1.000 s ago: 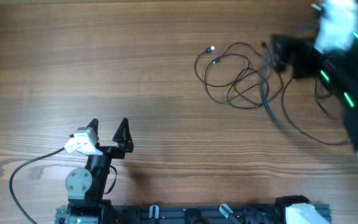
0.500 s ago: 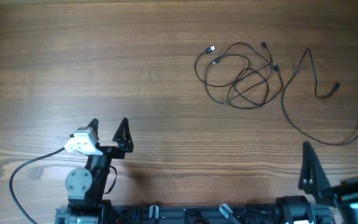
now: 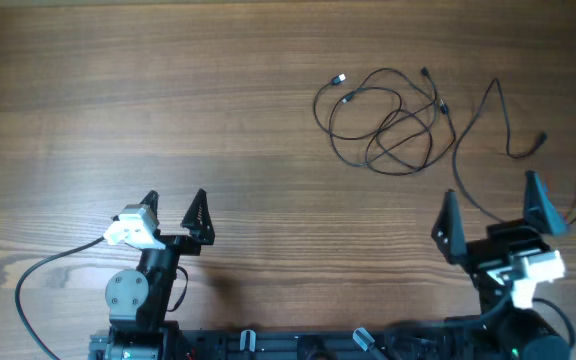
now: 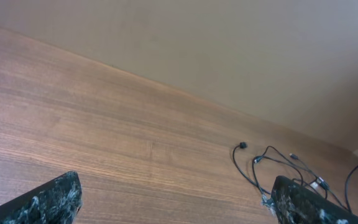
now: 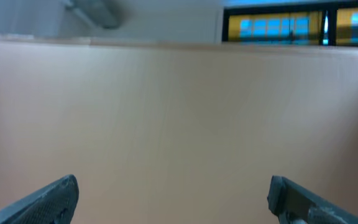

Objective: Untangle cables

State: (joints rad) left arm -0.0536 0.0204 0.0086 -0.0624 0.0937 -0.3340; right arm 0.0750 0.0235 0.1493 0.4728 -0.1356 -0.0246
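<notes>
Black cables (image 3: 383,120) lie tangled on the wooden table (image 3: 168,90). Only the overhead view shows a separate cord (image 3: 488,110) just right of the tangle. Well apart from it, the left gripper (image 3: 175,197) gapes wide, holding nothing. Nearer, the right gripper (image 3: 491,190) is equally spread and empty, and its camera sees a tan panel (image 5: 179,124) with a window above it.

Robot lab bench: wood-grain table (image 3: 118,90), arm-mounting rail (image 3: 298,346), plain beige partition (image 5: 179,124).

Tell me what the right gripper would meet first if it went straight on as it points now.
Probably the loose single cable curving just ahead of the right gripper. Height is unclear: its wrist view shows a beige surface with a window above it, so it may pass above.
</notes>
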